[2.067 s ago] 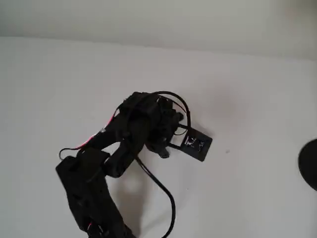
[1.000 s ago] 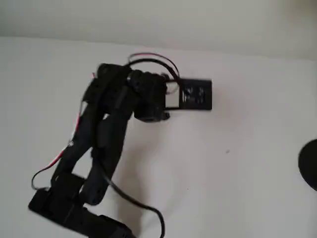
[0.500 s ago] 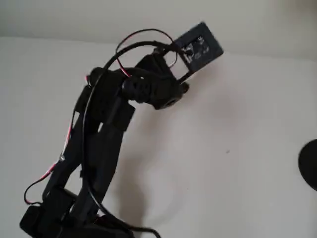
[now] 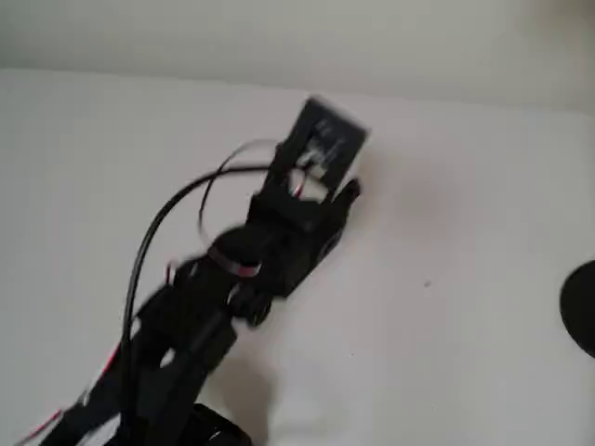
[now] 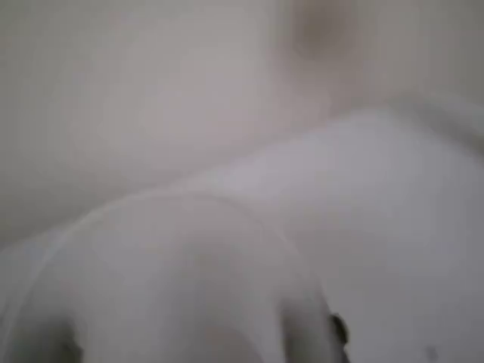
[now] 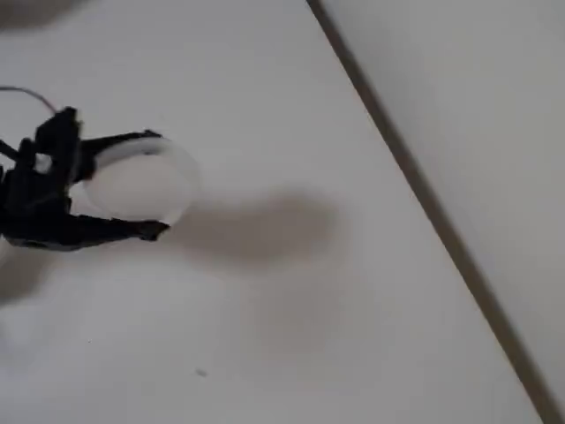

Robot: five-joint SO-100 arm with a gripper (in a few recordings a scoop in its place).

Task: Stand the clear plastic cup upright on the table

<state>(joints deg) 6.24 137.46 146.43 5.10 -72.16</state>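
Note:
In the fixed view my black gripper point(image 6: 152, 184) is shut on the clear plastic cup point(image 6: 139, 181), one finger above it and one below. The cup hangs above the white table point(image 6: 309, 353) and casts a soft shadow to its right. Whether it is upright or tilted I cannot tell. In the wrist view the cup point(image 5: 174, 280) is a blurred pale dome between two dark fingertips point(image 5: 339, 330). In the overhead view the black arm reaches from the lower left toward the back, with the gripper point(image 4: 342, 203) under the wrist camera module; the cup is hidden there.
A dark round object point(image 4: 581, 308) lies at the table's right edge in the overhead view. The pale grey wall point(image 6: 477, 115) meets the table along a dark seam at the back. Bare white table lies all round the gripper.
The arm has stretched out from a folded pose and swung toward the back of the table. The wrist has risen and moved slightly left; it is motion-blurred now.

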